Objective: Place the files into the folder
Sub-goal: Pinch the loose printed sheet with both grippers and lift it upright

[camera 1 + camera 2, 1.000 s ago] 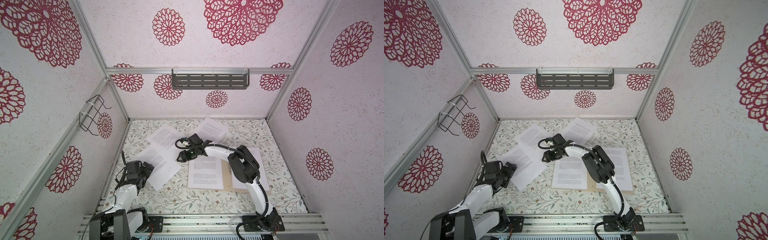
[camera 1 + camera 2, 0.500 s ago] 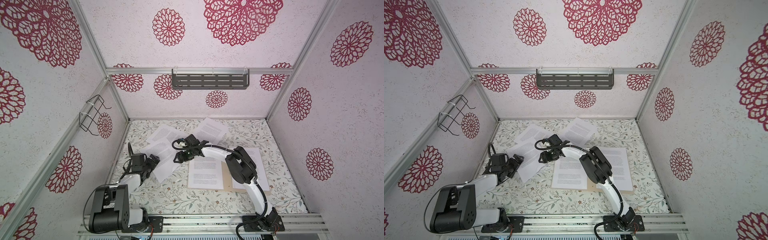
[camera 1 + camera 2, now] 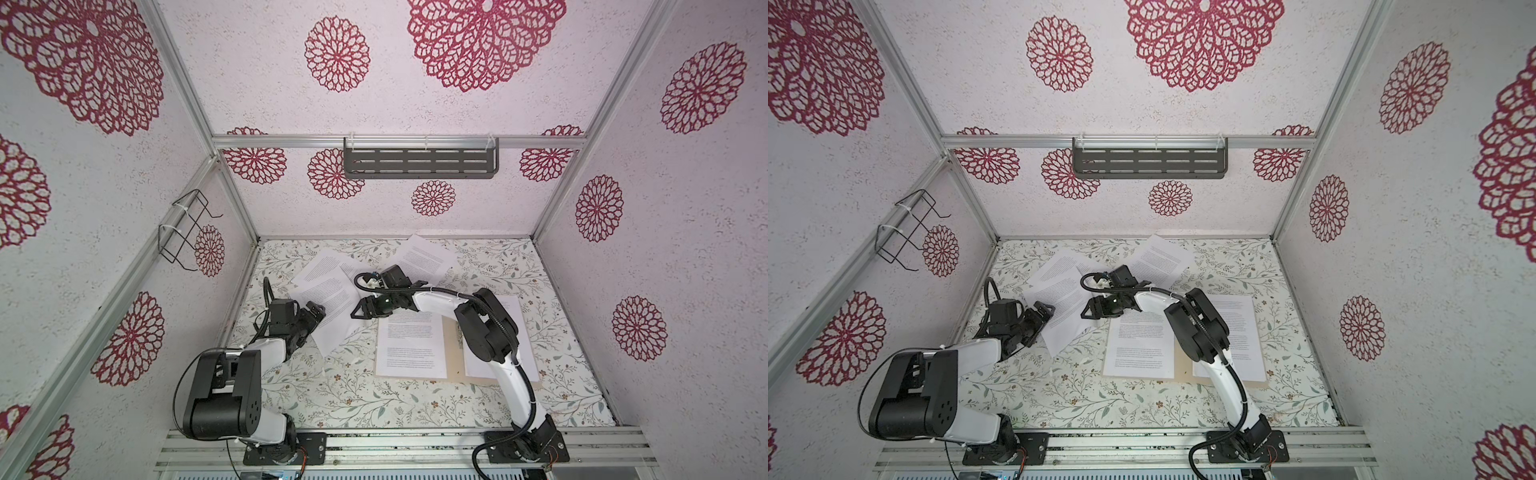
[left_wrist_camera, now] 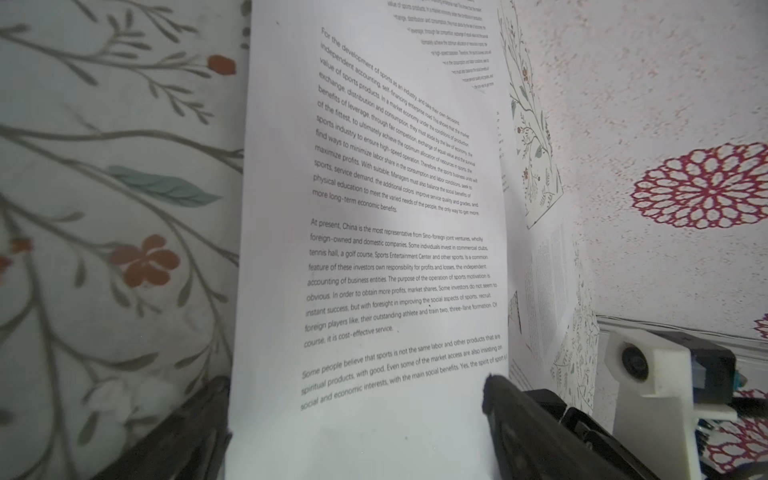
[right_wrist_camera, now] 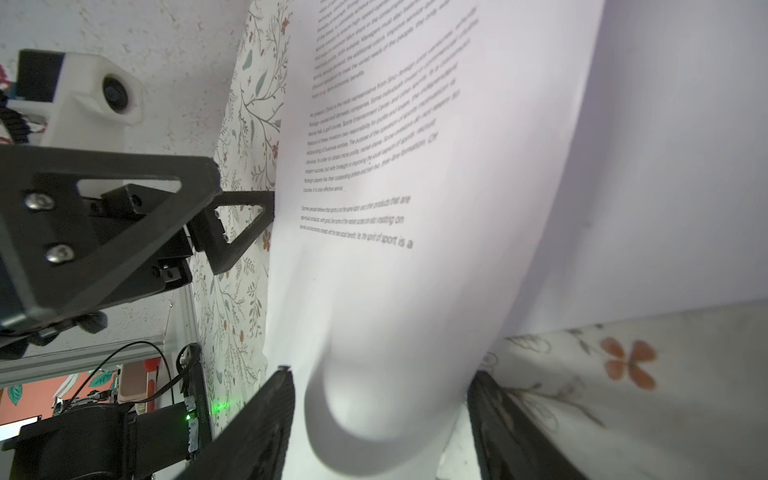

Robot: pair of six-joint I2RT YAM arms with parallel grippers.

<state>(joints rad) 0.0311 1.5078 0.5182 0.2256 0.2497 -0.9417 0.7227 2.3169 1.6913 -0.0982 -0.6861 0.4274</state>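
Observation:
The tan folder (image 3: 453,353) (image 3: 1183,361) lies open on the table with one printed sheet on each leaf (image 3: 409,345) (image 3: 498,336). Three more files lie loose at the back left. The nearest loose sheet (image 3: 332,307) (image 3: 1067,307) spans both grippers. My left gripper (image 3: 318,313) (image 3: 1044,311) (image 4: 357,415) stands wide open at the sheet's left edge, one finger to each side of it. My right gripper (image 3: 361,309) (image 3: 1090,309) (image 5: 382,415) is open at the sheet's right edge, where the paper (image 5: 395,291) curls loosely between the fingers.
Two other loose sheets (image 3: 328,266) (image 3: 428,257) lie farther back on the floral table (image 3: 353,399). A wire rack (image 3: 187,232) hangs on the left wall and a grey shelf (image 3: 419,162) on the back wall. The right arm's elbow (image 3: 482,328) hangs over the folder.
My left arm has swung from the front left up to the loose sheet's left edge. My right gripper's jaws have widened around the sheet's curled edge.

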